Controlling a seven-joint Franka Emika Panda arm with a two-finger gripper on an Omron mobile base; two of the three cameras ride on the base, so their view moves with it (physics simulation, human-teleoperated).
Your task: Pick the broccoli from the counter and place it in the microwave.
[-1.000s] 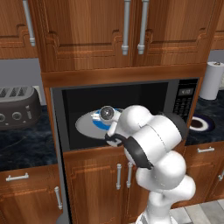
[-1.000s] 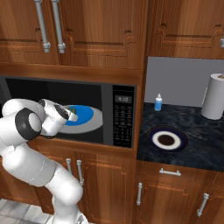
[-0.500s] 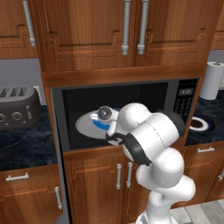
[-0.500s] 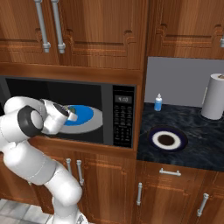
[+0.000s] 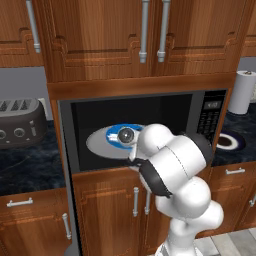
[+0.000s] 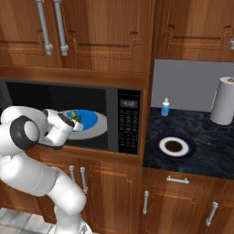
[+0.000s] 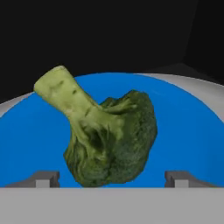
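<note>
While the arm reaches into the open microwave point(image 6: 123, 123), the pincer point(image 7: 112, 177) sits w/ fingertips point(image 7: 43, 178) spread wide, one each side of the broccoli point(image 7: 105, 138), not clamping it. Broccoli lies on the blue disc point(image 7: 192, 131) on the grey turntable point(image 5: 97, 144), stalk tilted up-left in hand view, florets toward the cam. Worktop point(image 6: 201, 137) at right carries a paper towel roll point(image 6: 225, 100), small blue bottle point(image 6: 165, 107), dark-rimmed plate point(image 6: 173, 145).
</note>
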